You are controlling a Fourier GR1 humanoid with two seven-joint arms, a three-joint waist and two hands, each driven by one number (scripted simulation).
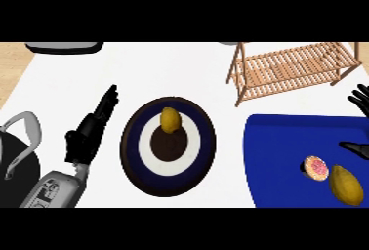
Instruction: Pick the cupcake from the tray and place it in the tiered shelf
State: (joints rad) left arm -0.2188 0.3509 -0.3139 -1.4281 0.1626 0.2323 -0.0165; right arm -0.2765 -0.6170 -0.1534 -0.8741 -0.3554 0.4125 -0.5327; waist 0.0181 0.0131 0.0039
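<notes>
Your cupcake (316, 167) sits on the blue tray (288, 146) beside a lemon (346, 184), your right hand (359, 105) open at the edge above it, left hand (93, 129) straight-fingered over the desk (180, 73).

Setting: kitchen counter, domestic in character. Evidence as follows. White counter top (65, 88), with a strip of pale wood surface showing at its far left edge. Slatted wooden tiered shelf (288, 68), standing beyond and to the left of the right hand (360, 100). Blue tray (288, 141) just beside that hand, bearing food: a pink-topped cupcake (316, 167) and a yellow lemon-like fruit (346, 184). Round plate (169, 146) with dark rim, blue and white rings, to the right of the left hand (88, 134), carrying another yellow fruit (169, 119).
</notes>
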